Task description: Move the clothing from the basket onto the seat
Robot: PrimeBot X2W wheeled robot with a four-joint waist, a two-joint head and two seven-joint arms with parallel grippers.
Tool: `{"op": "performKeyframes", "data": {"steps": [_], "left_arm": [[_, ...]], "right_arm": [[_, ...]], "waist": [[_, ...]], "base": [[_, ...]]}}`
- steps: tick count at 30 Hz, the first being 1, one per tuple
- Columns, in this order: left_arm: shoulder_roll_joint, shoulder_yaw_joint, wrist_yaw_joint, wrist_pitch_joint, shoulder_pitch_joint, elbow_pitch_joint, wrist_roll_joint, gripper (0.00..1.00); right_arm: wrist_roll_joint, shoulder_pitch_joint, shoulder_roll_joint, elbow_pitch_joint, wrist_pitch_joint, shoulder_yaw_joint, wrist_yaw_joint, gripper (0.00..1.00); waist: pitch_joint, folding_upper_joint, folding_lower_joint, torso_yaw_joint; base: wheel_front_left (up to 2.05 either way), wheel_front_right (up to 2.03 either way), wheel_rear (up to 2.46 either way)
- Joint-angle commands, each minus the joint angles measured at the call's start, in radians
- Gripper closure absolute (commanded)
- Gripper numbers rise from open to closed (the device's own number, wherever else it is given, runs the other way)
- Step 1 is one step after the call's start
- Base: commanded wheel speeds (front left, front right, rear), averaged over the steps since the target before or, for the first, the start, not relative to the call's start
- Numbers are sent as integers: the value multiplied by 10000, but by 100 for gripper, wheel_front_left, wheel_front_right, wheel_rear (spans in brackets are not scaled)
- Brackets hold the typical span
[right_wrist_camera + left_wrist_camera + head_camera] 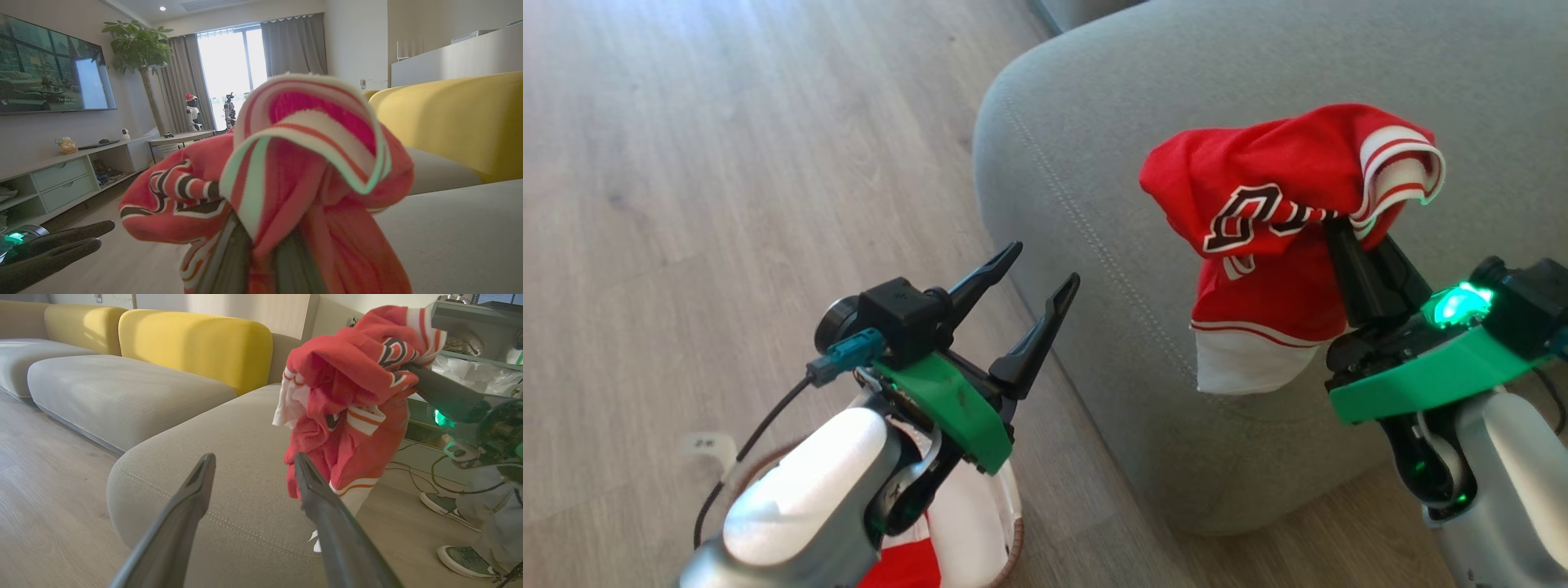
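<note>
R gripper (1339,229) clamps red clothing (1258,163) above seat (1094,122), not released yet; L gripper (1045,263) wide, empty; more lies in basket (1016,539)

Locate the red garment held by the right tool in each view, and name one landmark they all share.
Head view: red garment right of centre, in front of the seat.
Left wrist view: garment at upper right, beside the seat's corner.
Right wrist view: garment in the centre foreground, seat at lower right.
Shared landmark: the grey-green seat cushion.
</note>
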Motion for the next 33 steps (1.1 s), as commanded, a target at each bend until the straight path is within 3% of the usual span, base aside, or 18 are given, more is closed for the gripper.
{"op": "performKeyframes", "data": {"steps": [1, 9, 20, 27, 33], "left_arm": [[242, 387, -8, -72, -669, -223, 122, 0], [219, 360, 20, -125, -756, -160, 130, 0], [285, 252, 14, -79, -1118, -412, 342, 0], [499, 220, -11, 237, -1576, -697, 526, 0], [559, 125, -106, 596, -2207, -988, 755, 0]], "right_arm": [[-79, -86, 37, -483, 6, -8, -2, 100], [-151, -32, 24, -699, 112, -247, -2, 100], [85, -1544, -752, -240, 807, -837, -2, 100], [692, -3195, -1299, 622, 891, -1084, -2, 100], [1344, -4802, -1956, 2159, 781, -1033, -2, 100]], "waist": [[113, -1, 0, -214], [296, -1, 0, -463], [1175, -1, 0, -179], [2228, -1, 0, 107], [3333, -1, 0, 565]], "base": [[0, 0, 0], [0, 0, 0], [0, 0, 0], [0, 0, 0], [0, 0, 0]]}}
